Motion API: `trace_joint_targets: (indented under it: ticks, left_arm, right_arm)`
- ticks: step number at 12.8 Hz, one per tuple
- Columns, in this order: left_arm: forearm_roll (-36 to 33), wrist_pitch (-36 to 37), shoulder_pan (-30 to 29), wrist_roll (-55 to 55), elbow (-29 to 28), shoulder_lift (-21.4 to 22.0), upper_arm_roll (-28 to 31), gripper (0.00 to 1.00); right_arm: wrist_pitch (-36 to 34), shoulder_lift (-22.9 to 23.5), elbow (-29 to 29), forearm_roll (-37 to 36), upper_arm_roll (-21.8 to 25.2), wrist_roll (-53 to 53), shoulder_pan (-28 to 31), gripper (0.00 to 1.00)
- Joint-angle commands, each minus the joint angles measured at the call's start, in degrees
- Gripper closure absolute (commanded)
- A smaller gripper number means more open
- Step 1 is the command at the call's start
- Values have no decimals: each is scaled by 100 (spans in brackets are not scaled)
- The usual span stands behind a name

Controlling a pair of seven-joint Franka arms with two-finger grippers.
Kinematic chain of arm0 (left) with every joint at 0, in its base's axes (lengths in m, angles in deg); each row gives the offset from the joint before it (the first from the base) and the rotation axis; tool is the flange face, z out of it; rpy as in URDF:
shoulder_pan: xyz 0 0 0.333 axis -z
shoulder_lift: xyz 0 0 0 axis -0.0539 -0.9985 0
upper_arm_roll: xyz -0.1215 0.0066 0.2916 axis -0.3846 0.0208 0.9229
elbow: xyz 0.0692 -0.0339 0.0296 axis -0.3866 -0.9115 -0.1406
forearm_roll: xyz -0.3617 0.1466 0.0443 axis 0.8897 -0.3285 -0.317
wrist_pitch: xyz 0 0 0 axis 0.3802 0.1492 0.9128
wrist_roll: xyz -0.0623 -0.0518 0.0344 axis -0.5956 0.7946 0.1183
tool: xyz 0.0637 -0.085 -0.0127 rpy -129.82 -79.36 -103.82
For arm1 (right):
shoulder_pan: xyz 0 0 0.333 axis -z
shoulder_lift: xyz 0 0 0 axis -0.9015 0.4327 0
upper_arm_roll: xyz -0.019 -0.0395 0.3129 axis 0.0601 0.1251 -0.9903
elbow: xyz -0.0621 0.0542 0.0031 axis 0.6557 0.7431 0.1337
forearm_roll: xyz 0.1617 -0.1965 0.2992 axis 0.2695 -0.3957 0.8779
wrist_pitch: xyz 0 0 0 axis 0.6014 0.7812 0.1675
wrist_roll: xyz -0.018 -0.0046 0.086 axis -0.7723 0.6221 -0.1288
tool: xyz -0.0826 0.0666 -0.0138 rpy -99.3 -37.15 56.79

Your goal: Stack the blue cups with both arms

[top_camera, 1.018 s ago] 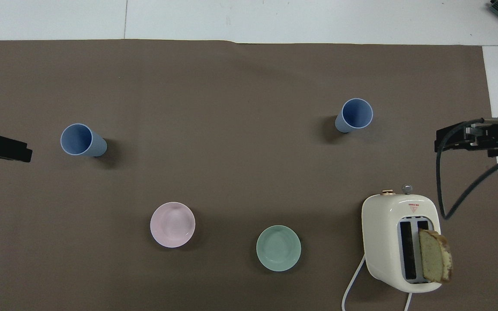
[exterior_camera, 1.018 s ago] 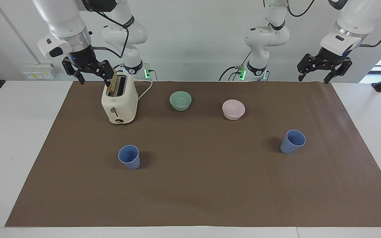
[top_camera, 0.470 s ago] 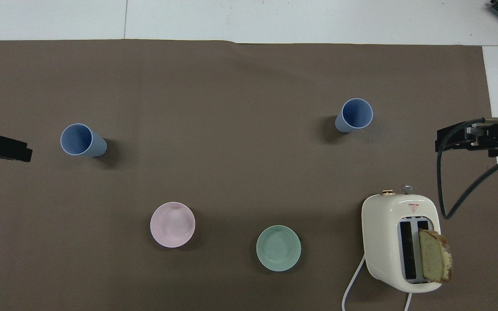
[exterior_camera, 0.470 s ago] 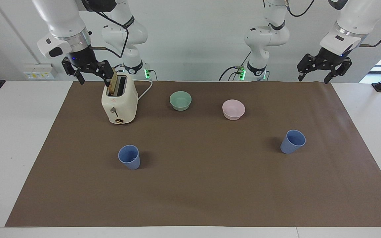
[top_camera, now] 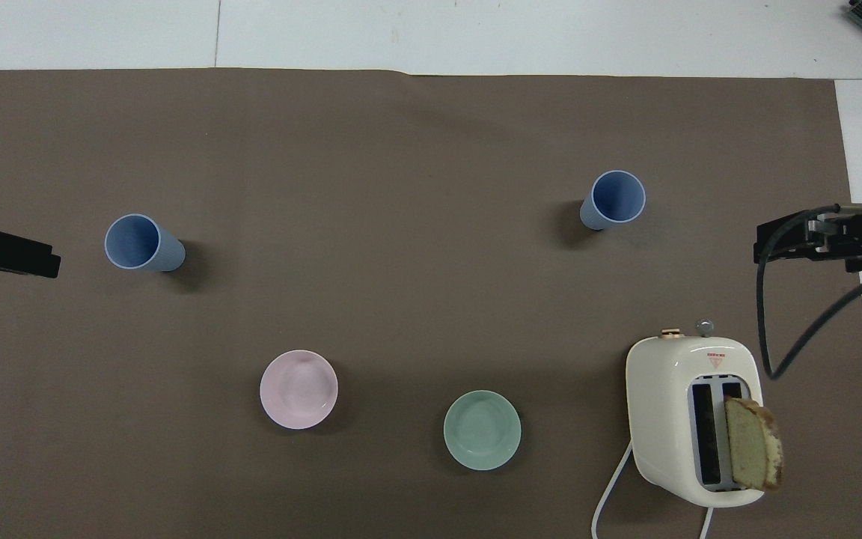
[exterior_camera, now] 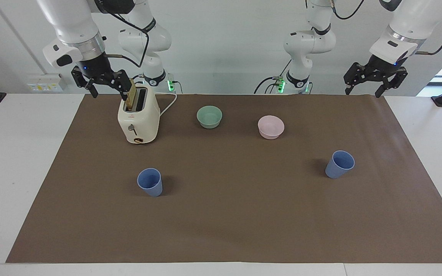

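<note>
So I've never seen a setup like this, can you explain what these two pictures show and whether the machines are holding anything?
These are two white robot arms at a table covered by a brown mat. One picture faces the robots from across the table; the other looks down from above them. On the mat stand two blue cups, a green bowl, a pink bowl and a toaster with a bread slice in it. The left gripper and right gripper hang open in the air, holding nothing.

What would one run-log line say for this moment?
cups: apart, upright, unstacked | left gripper: open, raised, empty | right gripper: open, raised beside toaster, empty
</note>
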Motion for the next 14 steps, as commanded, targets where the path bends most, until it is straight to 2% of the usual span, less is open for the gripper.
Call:
trace_joint_targets:
  ticks: [1,3,6,11,13,14]
  left_arm:
    - [57,-166,-22,47,-195,130,57,0]
    - [57,-628,-49,64,-527,25,84,0]
    - [57,-1920,-180,757,-1406,-195,93,0]
    - [57,-3056,-672,776,-1434,-1152,93,0]
    - [57,-3136,-761,889,-1460,-1416,93,0]
    - [57,-3145,-752,1030,-1574,-1417,93,0]
  right_arm:
    - [82,-99,-112,5,-40,-105,89,0]
    - [91,-99,-104,5,-49,-105,89,0]
    - [82,-99,-104,5,-40,-96,89,0]
    - [100,-99,-112,5,-40,-87,89,0]
    - [91,-99,-112,5,-40,-96,89,0]
    - [91,-99,-112,5,-40,-113,89,0]
